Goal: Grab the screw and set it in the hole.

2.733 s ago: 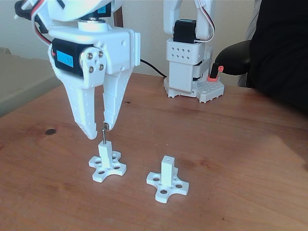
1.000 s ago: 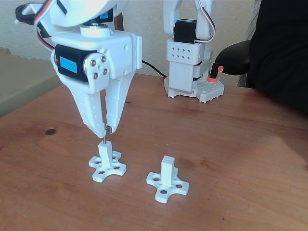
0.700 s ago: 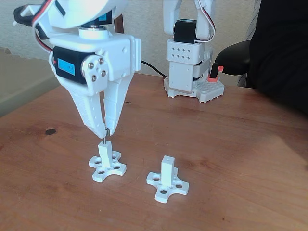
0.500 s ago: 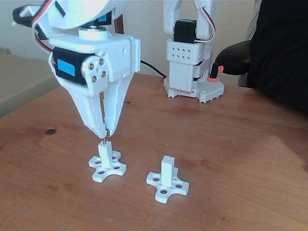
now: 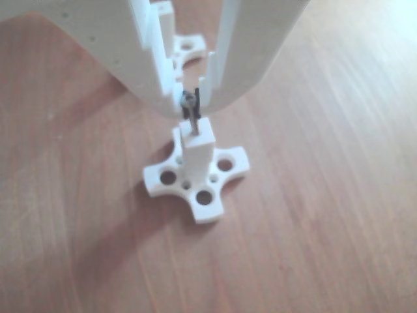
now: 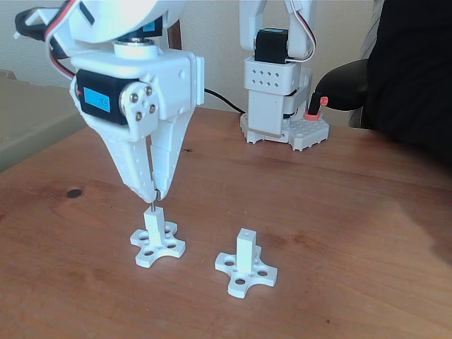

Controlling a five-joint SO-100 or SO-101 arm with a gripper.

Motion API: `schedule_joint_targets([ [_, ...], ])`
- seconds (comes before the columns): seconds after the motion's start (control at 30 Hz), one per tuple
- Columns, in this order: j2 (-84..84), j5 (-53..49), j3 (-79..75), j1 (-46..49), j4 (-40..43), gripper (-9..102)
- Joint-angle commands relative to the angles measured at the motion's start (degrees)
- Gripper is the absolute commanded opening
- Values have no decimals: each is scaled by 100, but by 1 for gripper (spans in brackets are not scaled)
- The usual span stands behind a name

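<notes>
Two white plastic posts on cross-shaped bases are seen on the wooden worktop (image 6: pixel 339 233) in the fixed view: a left post (image 6: pixel 152 226) directly under the claw (image 6: pixel 155 195), and a right post (image 6: pixel 245 251) standing free, well apart from the arm. The claw is pointed straight down, and its two white fingers are brought nearly together, pinched on the head of the screw (image 6: pixel 152 207). In the other view the claw (image 5: pixel 190 99) is seen from above and close, and the screw (image 5: pixel 191 117) is shown held upright between the fingertips, with its silvery head gripped and its slim shank hanging down to the square top face of the left post (image 5: pixel 197 151). The tip of the shank is met by that top face at the hole (image 5: pixel 195 135); how far the shank is sunk into the bore cannot be told, but most of its length is still exposed above the post. The larger round holes of the cross-shaped base (image 5: pixel 195 179) are left open around the post. In the fixed view a small dark spot (image 6: pixel 73 193) is noted on the worktop to the left of the claw, and a second white arm base (image 6: pixel 279 106) is mounted at the far edge, with a dark cable (image 6: pixel 224 101) run toward it. A dark sleeve (image 6: pixel 417 78) is seen at the right edge of that view
</notes>
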Motion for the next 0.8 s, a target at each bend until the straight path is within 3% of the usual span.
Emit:
schedule_joint_targets([
  [0.0, 229, -79, -879, 79, -26, -4],
  [0.77, 703, 88, -1072, -589, 501, -4],
])
